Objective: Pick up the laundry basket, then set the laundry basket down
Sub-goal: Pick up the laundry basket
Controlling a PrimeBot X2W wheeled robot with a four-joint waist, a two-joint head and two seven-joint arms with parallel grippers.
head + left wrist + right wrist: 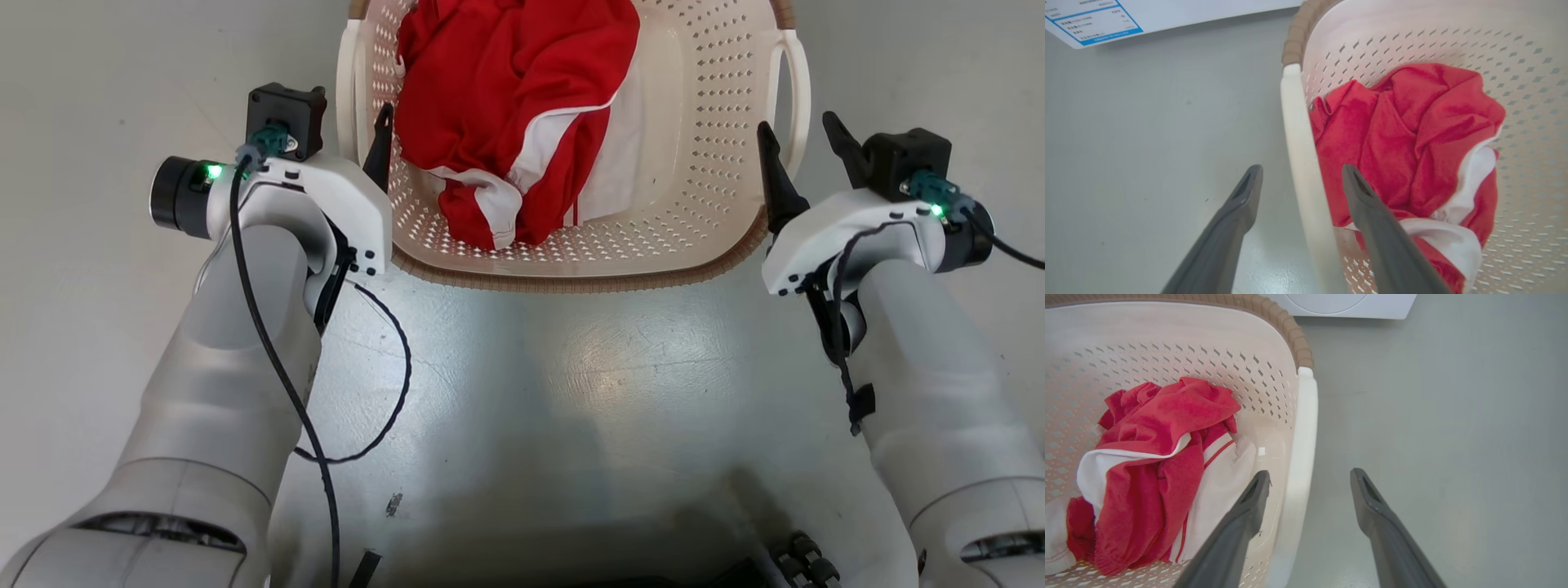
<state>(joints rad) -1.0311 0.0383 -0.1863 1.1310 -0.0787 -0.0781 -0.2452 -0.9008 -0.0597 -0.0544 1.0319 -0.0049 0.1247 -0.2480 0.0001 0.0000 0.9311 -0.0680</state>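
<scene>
The laundry basket (710, 163) sat dead centre ahead of the robot, between the two arms. Whether it rested on the grey floor (571, 367) or hung just clear of it, I could not tell. It was cream plastic, rounded at the corners, its walls punched with rows of small slots and its rim banded in a brown woven pattern. And it was loaded: a crumpled red-and-white garment (506, 98) lay heaped inside, soft folds against hard plastic.

The left pincer (359, 131) was spread wide, straddling the smooth white left handle (1298, 163), one dark finger inside the basket, just beside the cloth, and one outside. The right pincer (796, 122) was also wide, astride the right handle (1302, 449) the same way. Neither was clamped.

The floor around was glossy. A black cable (384, 392) looped off the left forearm, and beyond the basket stood a white appliance front (1351, 304).
</scene>
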